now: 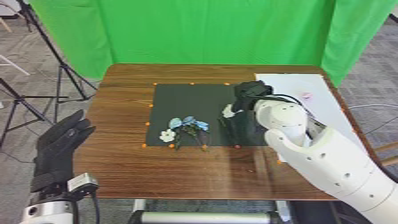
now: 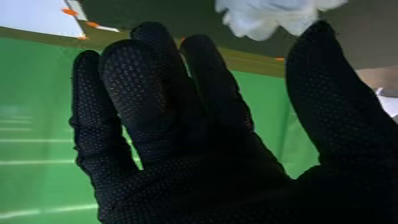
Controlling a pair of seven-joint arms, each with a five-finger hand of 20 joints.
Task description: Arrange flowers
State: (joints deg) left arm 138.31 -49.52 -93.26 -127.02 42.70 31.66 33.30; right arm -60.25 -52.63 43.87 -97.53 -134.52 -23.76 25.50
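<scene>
In the head view my right hand [image 1: 253, 91] is over the right part of the dark mat [image 1: 182, 97], just behind a white flower [image 1: 228, 111] whose stem points toward the mat's front edge. Blue flowers [image 1: 188, 123] lie at the mat's front, with another white flower [image 1: 167, 135] at their left. A small pink flower [image 1: 306, 95] is on the white sheet. My left hand [image 1: 62, 150] stands open off the table's left side. In the right wrist view my right hand [image 2: 191, 170] has partly curled fingers, and white petals [image 2: 266, 15] are beyond the space between fingers and thumb.
The brown wooden table [image 1: 120, 110] carries the mat and, on the right, the white sheet [image 1: 324, 85], which my right arm partly covers. Orange dots mark the edges of both. Behind the table hangs a green curtain [image 1: 213, 35]; tripod legs stand at the left.
</scene>
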